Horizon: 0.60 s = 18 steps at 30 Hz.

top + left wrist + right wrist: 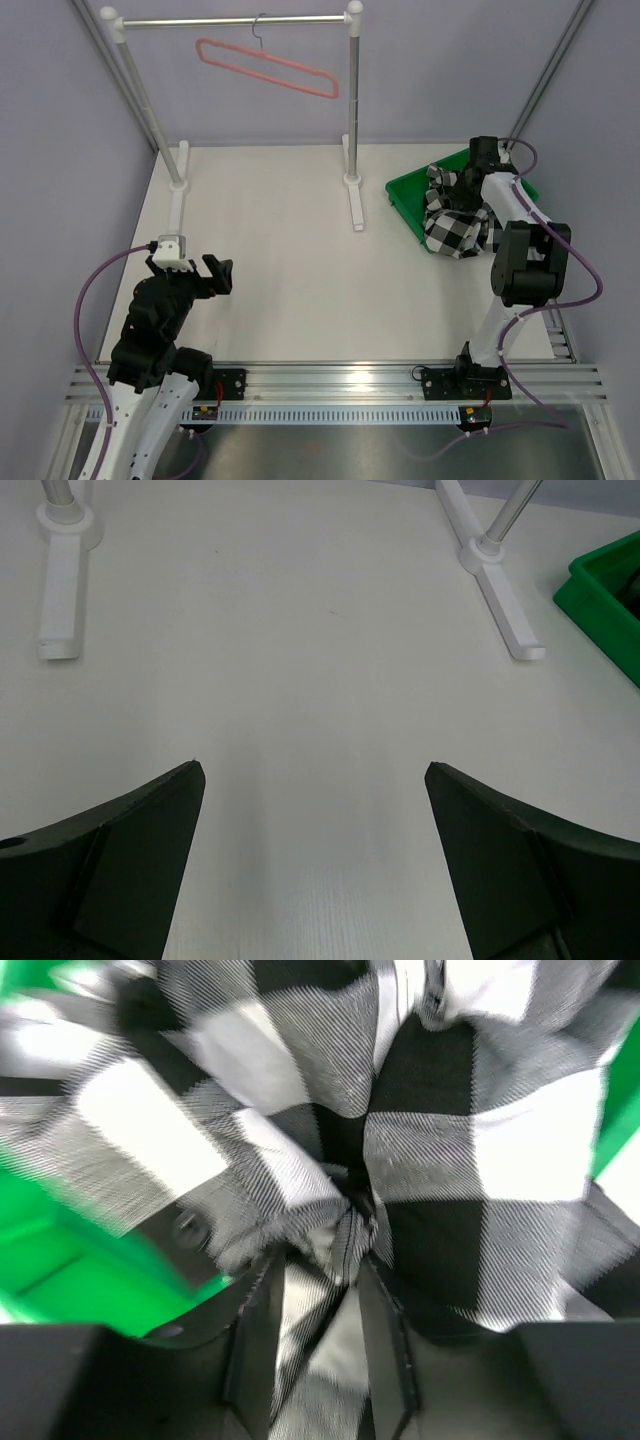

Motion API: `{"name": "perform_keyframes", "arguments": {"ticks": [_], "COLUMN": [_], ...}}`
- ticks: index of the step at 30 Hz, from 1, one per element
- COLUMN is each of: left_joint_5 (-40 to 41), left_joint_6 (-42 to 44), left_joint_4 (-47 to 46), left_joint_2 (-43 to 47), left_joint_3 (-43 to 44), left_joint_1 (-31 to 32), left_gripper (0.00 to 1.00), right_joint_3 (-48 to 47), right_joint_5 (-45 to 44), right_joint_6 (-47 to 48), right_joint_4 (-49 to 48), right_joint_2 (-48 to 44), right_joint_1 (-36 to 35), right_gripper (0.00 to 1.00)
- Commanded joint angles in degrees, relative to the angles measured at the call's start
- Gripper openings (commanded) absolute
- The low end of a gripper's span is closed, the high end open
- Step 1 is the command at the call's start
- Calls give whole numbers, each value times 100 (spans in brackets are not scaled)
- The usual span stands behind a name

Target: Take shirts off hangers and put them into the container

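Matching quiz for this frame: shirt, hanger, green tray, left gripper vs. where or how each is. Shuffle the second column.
1. shirt
2. hanger
3. green tray
4. left gripper

A. open, over the bare table
B. hanging empty on the rail
C. at the table's far right
D. bunched up in the tray

Pairs: 1-D, 2-B, 3-C, 4-A

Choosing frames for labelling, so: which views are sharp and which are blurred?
Top external: sharp, evenly lit, the thin salmon-pink hanger crisp. Left wrist: sharp, faint sheen on the white table. Right wrist: motion-smeared, the black-and-white checked fabric shirt and bright green plastic tray streaked.
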State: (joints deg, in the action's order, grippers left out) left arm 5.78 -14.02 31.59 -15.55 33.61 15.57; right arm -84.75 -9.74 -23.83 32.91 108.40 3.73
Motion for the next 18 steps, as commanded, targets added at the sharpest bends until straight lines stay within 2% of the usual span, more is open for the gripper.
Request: {"name": "perform_keyframes", "arguments": {"ticks": [1, 10, 18], "left_joint_5": [-95, -95, -68], "left_joint_6": [-74, -74, -83], "left_joint_4": [-224, -233, -215], "left_joint_2": [-62, -80, -62], "left_joint_3": [-12, -12, -3], "left_joint_1": [25, 33, 25], "left_gripper": [99, 99, 99], "right_joint_3": [-120, -498, -1649], "right_joint_5": [148, 217, 753], "right_joint_6": [221, 581, 547], "right_joint_4": [-12, -267, -644], "right_joint_2": [-767, -1084, -58], "right_joint_1": [-100, -548, -733], "right_gripper": [46, 47, 47]}}
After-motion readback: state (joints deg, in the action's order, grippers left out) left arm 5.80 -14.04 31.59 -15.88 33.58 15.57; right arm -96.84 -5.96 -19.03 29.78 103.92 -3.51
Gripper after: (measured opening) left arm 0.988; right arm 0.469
